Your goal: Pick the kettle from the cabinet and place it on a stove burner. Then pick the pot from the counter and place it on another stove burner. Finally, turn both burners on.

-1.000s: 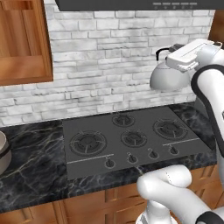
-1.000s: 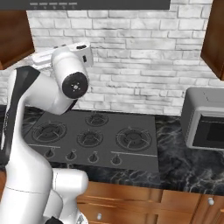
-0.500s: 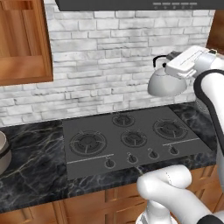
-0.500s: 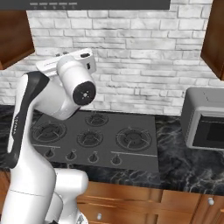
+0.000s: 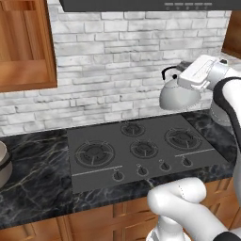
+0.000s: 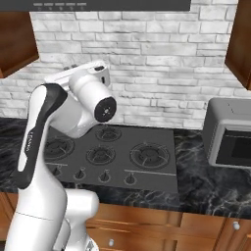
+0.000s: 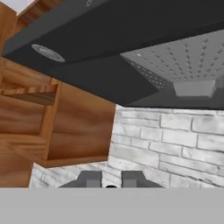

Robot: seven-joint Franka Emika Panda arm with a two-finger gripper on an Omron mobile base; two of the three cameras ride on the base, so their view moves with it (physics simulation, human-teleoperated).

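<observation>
- The cabinet (image 5: 26, 44) hangs on the wall at far left in the left base view, its front open; in the hand view a wooden cabinet with an open shelf fills the left side beneath the dark range hood (image 7: 131, 48).
- The pot (image 5: 4, 162) stands on the desk (image 5: 35, 181) at the left edge, well apart from the cooktop (image 5: 136, 150).
- The burners (image 5: 95, 153) lie bare in the dark cooktop, with a row of small knobs (image 5: 141, 169) along its front.
- The kettle (image 5: 178, 94) hangs in the air above the back right corner of the cooktop, clear of every burner, its black handle arching up on the left.
- The end effector (image 5: 190, 80) sits right on top of the kettle, coming in from the right; its fingers are drawn narrow and hold the kettle by its top.
- In the right base view a microwave (image 6: 229, 132) stands on the desk to the right of the cooktop.
</observation>
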